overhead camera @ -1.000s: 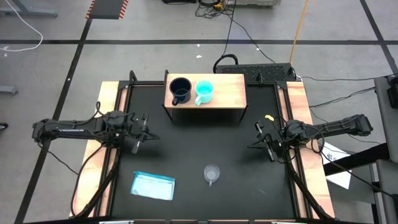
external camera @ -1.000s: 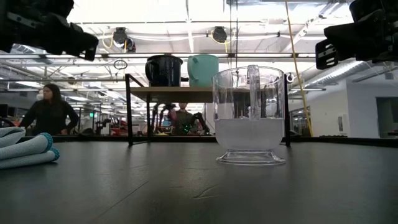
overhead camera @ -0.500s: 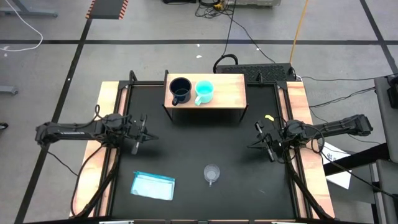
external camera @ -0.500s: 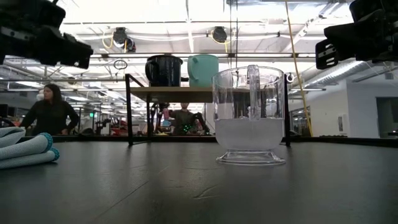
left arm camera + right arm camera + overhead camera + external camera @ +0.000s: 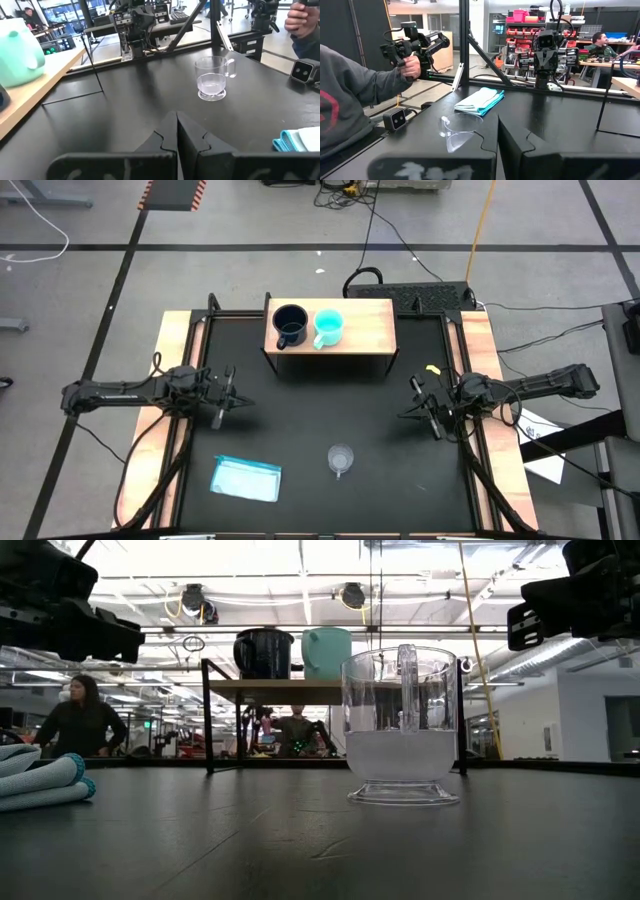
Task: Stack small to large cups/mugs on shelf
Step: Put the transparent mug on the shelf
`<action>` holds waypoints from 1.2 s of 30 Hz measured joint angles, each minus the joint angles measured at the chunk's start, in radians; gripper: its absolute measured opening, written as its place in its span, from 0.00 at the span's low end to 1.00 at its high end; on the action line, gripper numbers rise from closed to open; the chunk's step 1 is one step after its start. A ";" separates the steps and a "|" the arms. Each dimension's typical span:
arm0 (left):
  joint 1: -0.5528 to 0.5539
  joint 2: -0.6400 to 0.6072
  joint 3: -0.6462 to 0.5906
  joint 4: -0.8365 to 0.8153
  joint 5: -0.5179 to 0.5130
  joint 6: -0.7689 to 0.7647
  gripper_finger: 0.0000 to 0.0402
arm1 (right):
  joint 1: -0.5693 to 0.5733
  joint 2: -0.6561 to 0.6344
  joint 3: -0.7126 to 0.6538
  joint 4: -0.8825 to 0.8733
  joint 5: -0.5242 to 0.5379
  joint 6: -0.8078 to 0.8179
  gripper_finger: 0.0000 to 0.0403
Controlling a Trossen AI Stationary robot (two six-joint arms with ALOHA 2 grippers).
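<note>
While the navy mug and turquoise mug sit side by side on the shelf, the clear cup stands on the table's near half. Left gripper and right gripper hover at opposite table sides, fingers pressed together, holding nothing.

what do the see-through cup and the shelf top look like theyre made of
The clear cup looks like transparent plastic or glass: the room shows through its walls, and which it is stays open. The shelf top looks like light, matte wood, with visible grain, on dark sides that may be metal.
</note>
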State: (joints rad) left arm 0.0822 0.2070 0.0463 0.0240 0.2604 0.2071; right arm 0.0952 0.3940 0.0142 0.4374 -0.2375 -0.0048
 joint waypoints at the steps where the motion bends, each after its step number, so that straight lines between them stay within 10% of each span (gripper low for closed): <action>1: 0.003 0.000 0.000 -0.001 0.000 0.001 0.00 | 0.000 0.000 0.000 0.000 0.000 0.000 0.00; 36: 0.029 0.002 0.000 -0.058 0.000 -0.033 0.00 | 0.000 0.000 0.000 0.086 0.000 0.144 0.00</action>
State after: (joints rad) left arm 0.1112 0.2085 0.0463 -0.0338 0.2604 0.1738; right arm 0.0952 0.3937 0.0139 0.5230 -0.2373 0.1389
